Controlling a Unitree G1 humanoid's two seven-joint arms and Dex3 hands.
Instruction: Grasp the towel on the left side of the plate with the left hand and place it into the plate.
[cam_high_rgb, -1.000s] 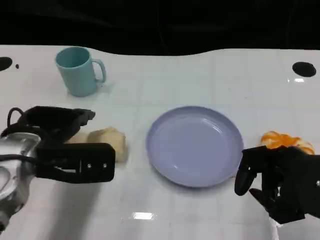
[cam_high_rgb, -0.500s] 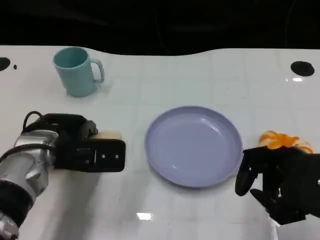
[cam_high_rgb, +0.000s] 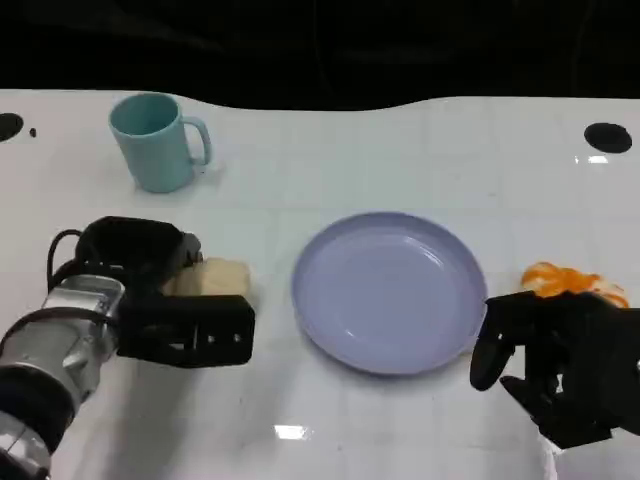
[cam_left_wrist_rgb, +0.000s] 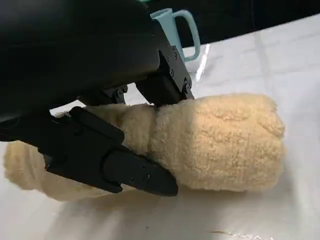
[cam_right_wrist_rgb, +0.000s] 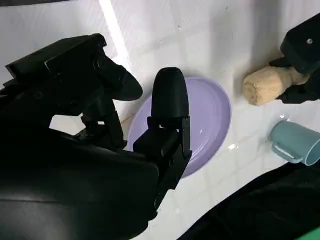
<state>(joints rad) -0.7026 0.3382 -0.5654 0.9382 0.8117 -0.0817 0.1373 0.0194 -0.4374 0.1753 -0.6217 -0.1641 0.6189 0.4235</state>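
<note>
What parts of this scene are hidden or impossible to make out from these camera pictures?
- Rolled beige terry towel: in the head view, the black left hand covers much of it; the left wrist view shows fingers around it, but not whether it has left the table.
- Orange object beside the round lavender plate: partly behind the black right hand and too blurred to identify.
- Light blue mug: mostly hidden behind the left hand's shell in the left wrist view.

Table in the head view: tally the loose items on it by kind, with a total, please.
Mug, teal: 1
Plate, lavender: 1
Rolled towel, beige, with the left hand around it: 1
Orange item beyond the right hand, what it is unclear: 1
Total: 4
</note>
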